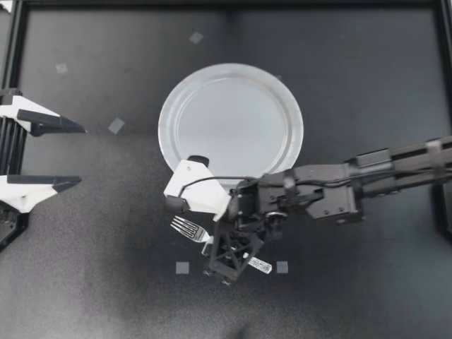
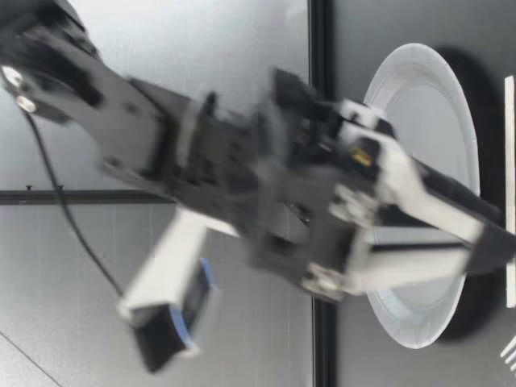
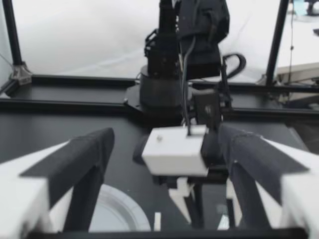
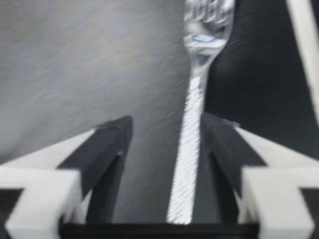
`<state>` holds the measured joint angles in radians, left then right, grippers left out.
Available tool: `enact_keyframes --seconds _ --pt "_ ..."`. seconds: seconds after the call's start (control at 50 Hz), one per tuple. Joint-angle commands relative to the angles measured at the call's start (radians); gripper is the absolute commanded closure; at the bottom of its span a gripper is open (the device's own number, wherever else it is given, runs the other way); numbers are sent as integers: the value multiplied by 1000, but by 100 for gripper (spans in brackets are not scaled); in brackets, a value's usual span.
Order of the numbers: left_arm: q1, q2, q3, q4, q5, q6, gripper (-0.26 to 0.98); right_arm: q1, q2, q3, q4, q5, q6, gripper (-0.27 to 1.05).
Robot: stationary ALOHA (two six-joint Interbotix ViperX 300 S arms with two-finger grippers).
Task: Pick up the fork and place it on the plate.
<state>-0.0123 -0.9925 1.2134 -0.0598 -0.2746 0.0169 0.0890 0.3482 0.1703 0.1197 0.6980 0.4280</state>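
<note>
Down low over the matte black tabletop [image 1: 353, 70] goes the right gripper [image 1: 227, 260], fingers spread, nothing clamped. The silver metal fork [image 1: 189, 228] lies flat on the table btwn them, handle nearer 1 finger, clear gap on the other side. Fork's near the round translucent white plastic plate [image 1: 233, 113], not on it. Over at the table's edge the left gripper [image 1: 69, 153] sits wide apart, empty. Small grey tape squares [image 1: 116, 126] dot the surface; black frame rails [image 1: 226, 4] border it, pale wall [image 3: 75, 30] beyond.
</note>
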Motion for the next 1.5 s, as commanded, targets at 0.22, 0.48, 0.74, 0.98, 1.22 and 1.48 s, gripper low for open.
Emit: enact_keyframes --seconds 0.22,0.48,0.74,0.98,1.22,1.48 --pt "-2 -9 6 3 -9 5 -7 23 32 -84 -173 81 158 21" --pt "-2 -46 34 5 -9 5 -7 58 89 -140 -166 81 164 21" --pt "-2 -55 43 5 -9 5 -7 54 109 -140 -173 81 163 21" --pt "-2 -55 43 5 -9 5 -7 44 118 -140 -190 81 161 22" --pt "-2 -55 43 5 -9 5 -7 32 120 -141 -199 81 153 28" --pt "-2 -55 46 6 -9 5 -7 31 132 -140 -199 81 150 34"
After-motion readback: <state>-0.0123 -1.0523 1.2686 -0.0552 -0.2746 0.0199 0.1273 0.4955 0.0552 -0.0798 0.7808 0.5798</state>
